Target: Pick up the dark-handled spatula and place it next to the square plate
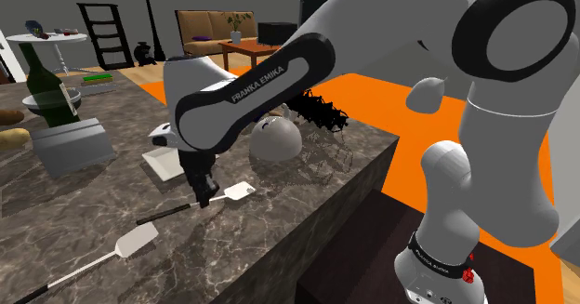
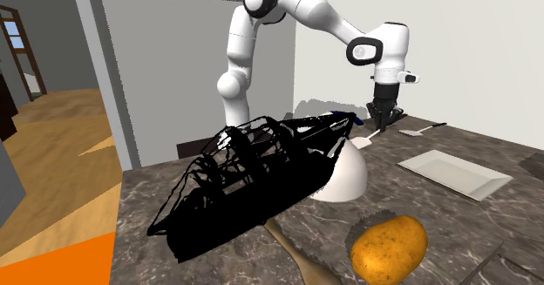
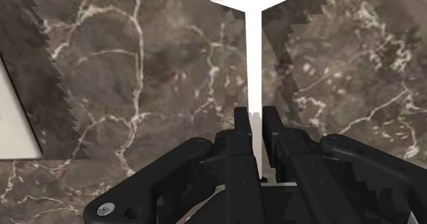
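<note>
The dark-handled spatula [image 1: 240, 192] lies low over the marble counter [image 1: 84, 218], its white blade toward the counter's edge and its dark handle trailing to the shoulder view's left. My gripper [image 1: 203, 200] points straight down and is shut on the thin white shaft [image 3: 253, 51], just behind the blade. In the wrist view, the two black fingers [image 3: 241, 123] clasp the shaft between them. The white square plate [image 1: 165, 163] sits just behind the gripper, partly hidden by the hand. In the second exterior view, the gripper [image 2: 381, 126] stands behind the blade [image 2: 363, 141] and the plate [image 2: 453, 172].
A second spatula [image 1: 135, 240] lies nearer the shoulder view's lower left. A white dome-shaped bowl [image 1: 276, 141] and a black wire basket [image 1: 321, 116] stand to the right of the gripper. A bottle [image 1: 42, 84] and a grey box [image 1: 70, 144] stand left. A potato [image 2: 388, 248] lies nearby.
</note>
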